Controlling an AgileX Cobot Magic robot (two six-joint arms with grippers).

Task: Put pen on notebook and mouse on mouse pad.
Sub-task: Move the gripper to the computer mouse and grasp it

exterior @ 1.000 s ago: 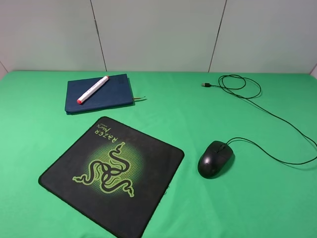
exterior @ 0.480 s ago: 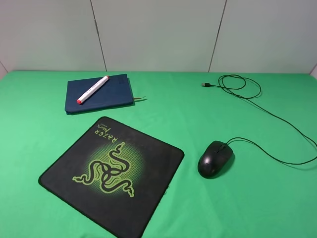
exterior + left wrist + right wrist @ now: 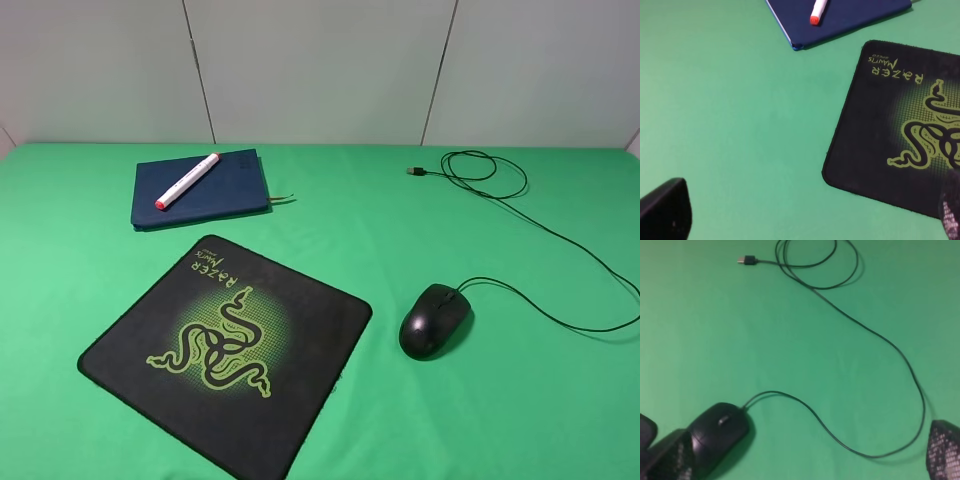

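The white pen (image 3: pixel 187 180) with orange-red tips lies diagonally on the navy notebook (image 3: pixel 225 190) at the back left; the left wrist view shows one pen tip (image 3: pixel 818 11) on the notebook (image 3: pixel 855 17). The black Razer mouse pad (image 3: pixel 228 346) lies at the front left. The glossy black mouse (image 3: pixel 434 320) rests on the green cloth to the right of the pad, apart from it. My left gripper (image 3: pixel 807 212) is open above the pad's (image 3: pixel 890 130) near-left corner. My right gripper (image 3: pixel 805 460) is open, high above the table. Neither gripper shows in the exterior view.
The mouse's thin black cable (image 3: pixel 560 250) runs along the right side of the table and coils at the back, ending in a USB plug (image 3: pixel 414 171). A ribbon bookmark (image 3: pixel 283 201) sticks out of the notebook. A green cloth (image 3: pixel 340 230) covers the table.
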